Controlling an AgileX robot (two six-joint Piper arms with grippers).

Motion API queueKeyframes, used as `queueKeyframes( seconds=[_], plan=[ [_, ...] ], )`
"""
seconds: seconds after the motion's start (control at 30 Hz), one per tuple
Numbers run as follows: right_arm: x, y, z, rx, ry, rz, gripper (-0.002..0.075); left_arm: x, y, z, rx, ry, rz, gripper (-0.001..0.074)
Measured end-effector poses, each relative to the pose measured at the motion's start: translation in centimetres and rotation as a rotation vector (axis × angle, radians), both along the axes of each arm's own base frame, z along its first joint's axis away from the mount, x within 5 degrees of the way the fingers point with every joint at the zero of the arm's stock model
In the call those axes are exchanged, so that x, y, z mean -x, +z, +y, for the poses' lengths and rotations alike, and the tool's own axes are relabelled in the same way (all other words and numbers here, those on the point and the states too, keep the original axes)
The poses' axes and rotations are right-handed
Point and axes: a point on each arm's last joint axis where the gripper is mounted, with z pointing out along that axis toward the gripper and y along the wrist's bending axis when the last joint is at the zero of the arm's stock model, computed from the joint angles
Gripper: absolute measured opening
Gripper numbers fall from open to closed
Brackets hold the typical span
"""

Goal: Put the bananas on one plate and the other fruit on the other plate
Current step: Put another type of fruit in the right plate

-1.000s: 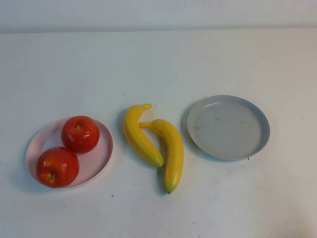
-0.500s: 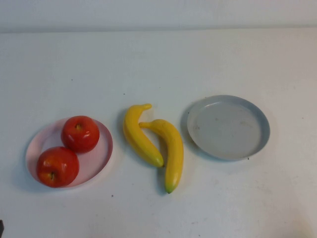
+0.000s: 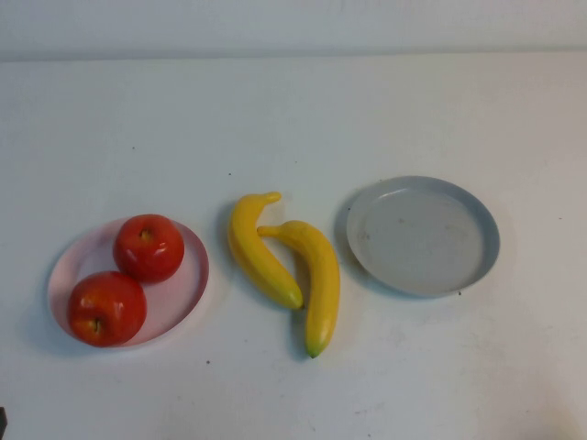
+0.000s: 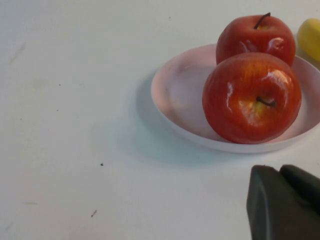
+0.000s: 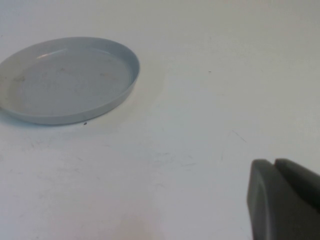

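Half done: both red apples (image 3: 128, 278) sit on the pink plate (image 3: 188, 284), both bananas (image 3: 284, 266) lie on the worktop (image 3: 293, 119) beside the empty grey-blue plate (image 3: 486, 229); left hand (image 4: 285, 202) near pink plate, right hand (image 5: 285, 200) near grey one, each clenched and empty.

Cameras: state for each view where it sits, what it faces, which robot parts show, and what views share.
High view: raised, angled down at bananas, both plates; only a dark sliver at the bottom-left edge.
Left wrist view: low, facing apples on pink plate; left gripper at the corner.
Right wrist view: low, facing grey plate; right gripper at the corner.
Shared: each plate appears in the high view too.
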Motion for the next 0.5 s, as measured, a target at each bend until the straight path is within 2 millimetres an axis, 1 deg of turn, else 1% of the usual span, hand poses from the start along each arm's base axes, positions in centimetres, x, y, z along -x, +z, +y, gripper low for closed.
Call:
queueKeyframes(
  seconds=[0.5],
  plan=[
    [-0.05,0.15,-0.04,0.004,-0.004,-0.018,-0.0017,0.0,0.0,0.0,0.0,0.0,0.0,0.0004]
  ],
)
